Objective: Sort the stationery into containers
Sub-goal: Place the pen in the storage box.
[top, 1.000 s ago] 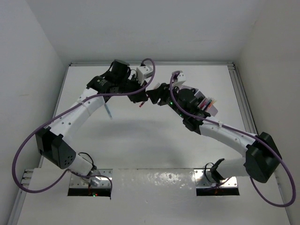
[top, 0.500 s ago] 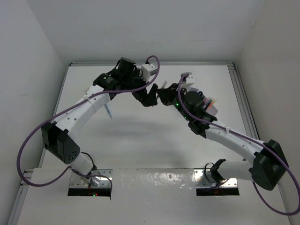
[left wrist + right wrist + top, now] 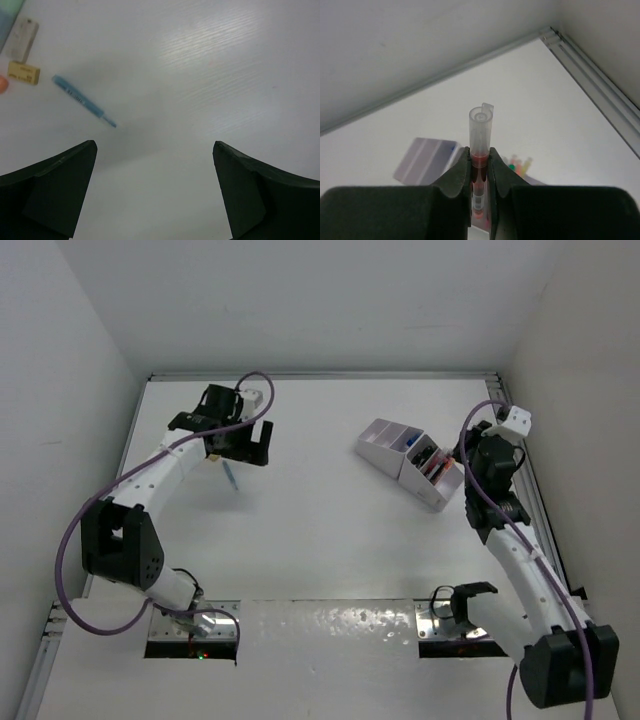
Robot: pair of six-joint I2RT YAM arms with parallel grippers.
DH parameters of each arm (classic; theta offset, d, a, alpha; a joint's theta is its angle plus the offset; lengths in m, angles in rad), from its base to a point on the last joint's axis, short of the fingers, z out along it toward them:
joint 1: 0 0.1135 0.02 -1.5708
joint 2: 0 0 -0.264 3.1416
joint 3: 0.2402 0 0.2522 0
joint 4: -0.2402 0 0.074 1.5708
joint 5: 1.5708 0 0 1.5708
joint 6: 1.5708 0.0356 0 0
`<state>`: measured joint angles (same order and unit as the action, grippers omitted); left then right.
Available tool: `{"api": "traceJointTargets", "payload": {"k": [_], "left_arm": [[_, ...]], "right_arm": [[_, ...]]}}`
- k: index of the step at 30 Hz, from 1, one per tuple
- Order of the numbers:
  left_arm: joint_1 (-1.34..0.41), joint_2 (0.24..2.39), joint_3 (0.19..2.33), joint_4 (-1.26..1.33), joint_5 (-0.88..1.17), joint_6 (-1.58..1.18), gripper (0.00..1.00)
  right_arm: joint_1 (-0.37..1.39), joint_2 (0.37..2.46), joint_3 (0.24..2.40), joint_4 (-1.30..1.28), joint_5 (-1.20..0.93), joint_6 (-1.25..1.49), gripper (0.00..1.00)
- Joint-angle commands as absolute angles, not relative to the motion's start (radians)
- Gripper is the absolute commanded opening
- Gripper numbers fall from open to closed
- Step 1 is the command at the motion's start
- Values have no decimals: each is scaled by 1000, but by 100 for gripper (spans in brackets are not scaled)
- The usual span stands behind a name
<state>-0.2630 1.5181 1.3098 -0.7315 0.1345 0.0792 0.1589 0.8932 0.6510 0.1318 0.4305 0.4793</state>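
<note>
From above, the organiser (image 3: 410, 455) stands on the table (image 3: 330, 530) just right of centre, and a blue pen (image 3: 231, 478) lies left of centre. In the left wrist view, the left pincer (image 3: 155, 195) is spread wide and holds nothing, with that pen lying near it on the table. In the right wrist view, the right pincer (image 3: 479, 167) clamps a thin red pen (image 3: 480, 150), whose clear end sticks out past the fingertips, with the organiser beyond.

Between the black fingers (image 3: 452, 182) of the right gripper (image 3: 480, 155): a red pen (image 3: 481, 125), clear-capped. Beyond them, a pale-lilac organiser (image 3: 422, 159) (orange, yellow, green marker tips (image 3: 520, 164)). Ahead of the left gripper (image 3: 154, 146), a blue pen (image 3: 82, 100) and a tan eraser (image 3: 24, 73).
</note>
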Motion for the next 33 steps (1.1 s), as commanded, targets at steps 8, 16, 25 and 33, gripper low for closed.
{"api": "traceJointTargets", "payload": {"k": [8,16,25,33], "left_arm": [[-118,1468,1224,-589,5,-29,100],[44,1482,1233,-528,334,-35,100],[-22,1514,1402,-594,-317,127,100],[52,1511,1415,-632,-57,115,100]], "right_arm": [[8,1080,563,365,192,514,0],[5,1210,493,528,132,561,0],[35,1224,468,540,109,491,29],[81,1065,485,414,209,434,63]]}}
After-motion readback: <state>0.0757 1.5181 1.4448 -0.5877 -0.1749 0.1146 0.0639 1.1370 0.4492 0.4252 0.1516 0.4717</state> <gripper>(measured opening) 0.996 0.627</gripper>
